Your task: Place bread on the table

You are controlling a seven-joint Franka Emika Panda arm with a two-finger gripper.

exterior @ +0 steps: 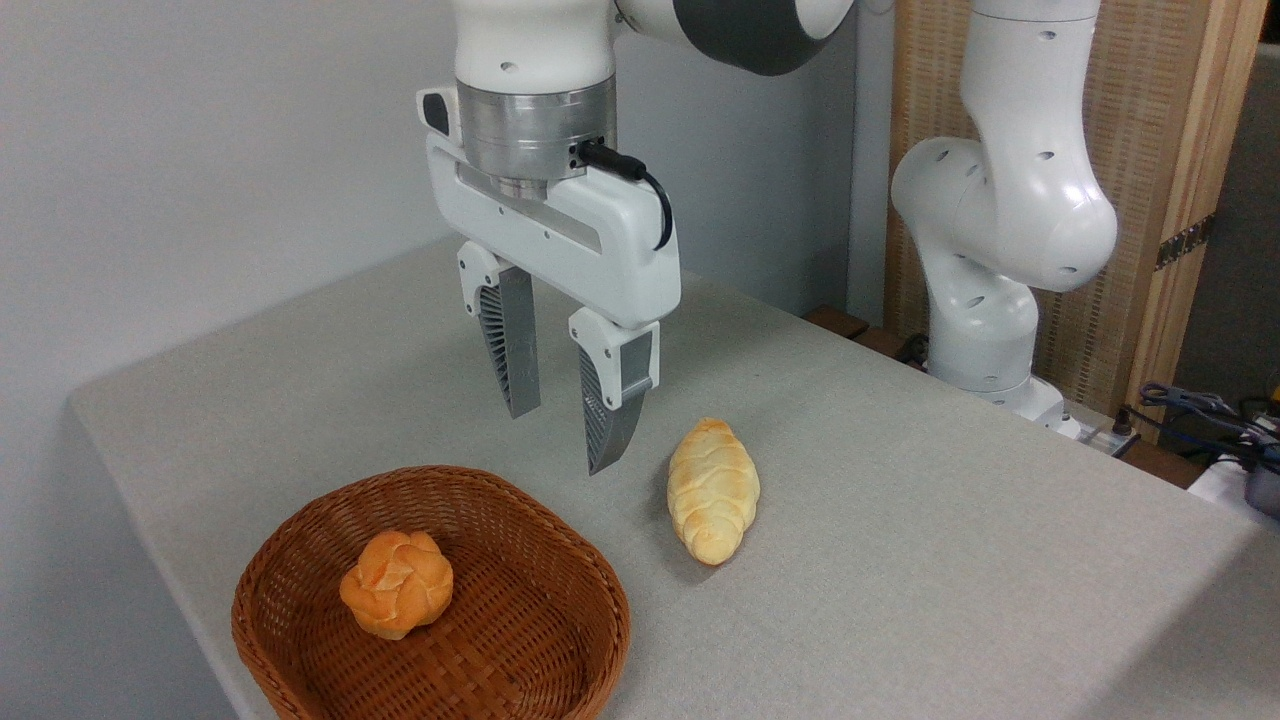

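Observation:
The bread (397,583), a small round orange-brown bun with a knotted top, lies inside the brown wicker basket (560,560) at the front left of the table (900,520). My gripper (560,440) hangs in the air above the basket's far rim, up and to the right of the bun. Its two grey fingers are apart with nothing between them, so it is open and touches nothing.
A longer pale yellow braided loaf (712,490) lies on the cloth just right of the gripper and basket. The arm's white base (985,330) stands at the back right beside a wooden panel. Cables lie at the far right edge.

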